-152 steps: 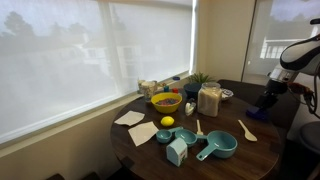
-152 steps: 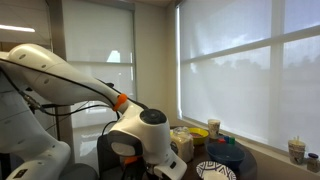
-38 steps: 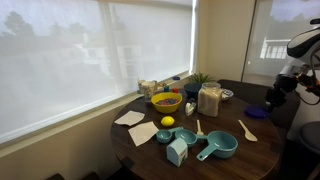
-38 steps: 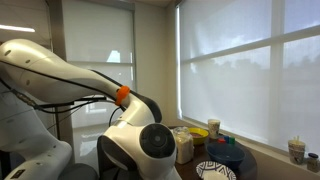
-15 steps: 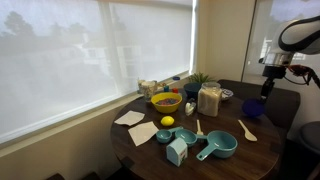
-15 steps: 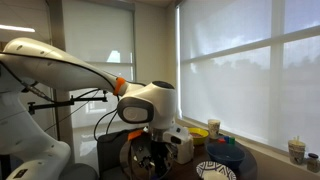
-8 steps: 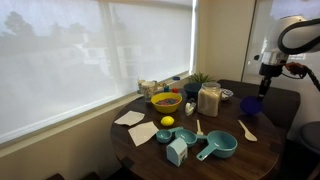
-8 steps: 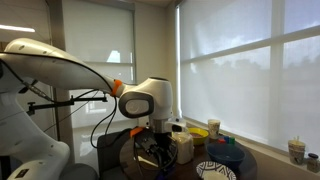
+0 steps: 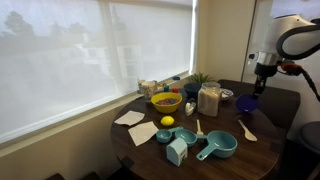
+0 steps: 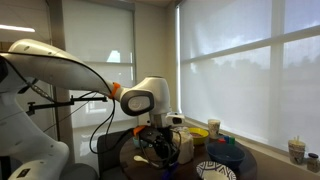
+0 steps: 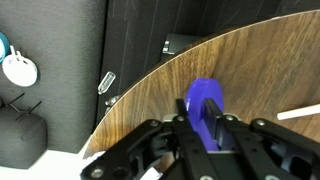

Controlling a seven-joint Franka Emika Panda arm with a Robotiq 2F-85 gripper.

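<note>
The tool (image 11: 207, 124) was clamped on a blue plastic piece (image 11: 204, 95), with its two dark fingers pressed against either side of it in the wrist view. From so close it could not be settled what the piece was, perhaps a scoop or a small cup. It sat straight ahead of the tool between the fingers, raised clear of the round brown wooden desk (image 11: 255, 65) beneath. In an exterior view the tool (image 9: 262, 76) hung over the desk's rim with the blue plastic piece (image 9: 248, 101) just below it, off the surface.

As a judgement, smooth plastic pinched across a narrow part could pivot. The step would go best with firm pressure, a level wrist and slow travel. The piece should stay high enough to pass over whatever lay under it.

Nearest below the tool lay a pale wooden spoon (image 9: 246, 129), and a careless dip could catch it. Beyond that, further from the tool, were teal measuring cups (image 9: 215, 148) and a tall glass jar of pale cereal (image 9: 209, 100). Then came a yellow bowl (image 9: 166, 101) and a lemon (image 9: 167, 122). Farthest from the tool were beige paper napkins (image 9: 130, 118) at the opposite rim.
</note>
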